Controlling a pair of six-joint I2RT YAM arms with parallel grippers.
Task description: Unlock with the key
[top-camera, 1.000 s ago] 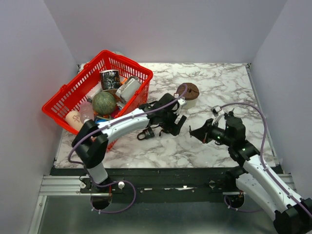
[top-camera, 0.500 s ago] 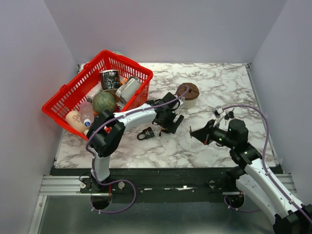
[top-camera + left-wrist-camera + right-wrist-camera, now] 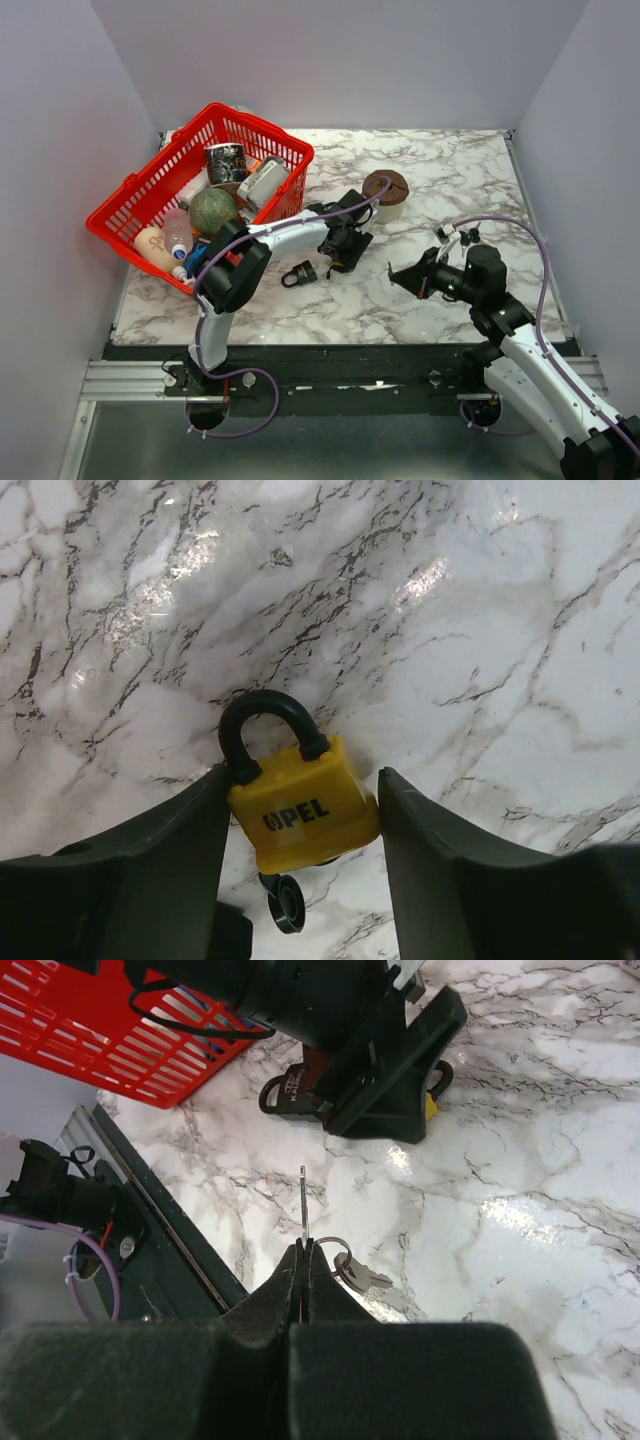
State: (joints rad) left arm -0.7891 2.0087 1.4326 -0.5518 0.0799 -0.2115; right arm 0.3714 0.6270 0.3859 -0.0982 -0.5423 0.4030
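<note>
In the left wrist view a yellow padlock (image 3: 305, 815) with a black shackle lies on the marble. My left gripper (image 3: 305, 780) has closed on it, one finger against each side of the body. A small black round piece (image 3: 285, 905) shows just under the body. From above, the left gripper (image 3: 347, 248) covers this padlock. My right gripper (image 3: 303, 1247) is shut on the key (image 3: 303, 1200). The thin blade sticks out of the fingertips toward the left gripper (image 3: 385, 1080). A ring with a second small key (image 3: 358, 1276) hangs beside it. The right gripper (image 3: 402, 276) hovers to the right of the padlock.
A black padlock (image 3: 298, 274) lies just left of the left gripper. A red basket (image 3: 130, 190) full of items stands at the back left. A white pot with a brown top sits behind the grippers. The table's dark front rail (image 3: 170, 1230) runs below the right gripper.
My left gripper's fingers have closed in onto the yellow padlock, and that arm's elbow has swung to the right. The right gripper has shifted only slightly, key still held.
</note>
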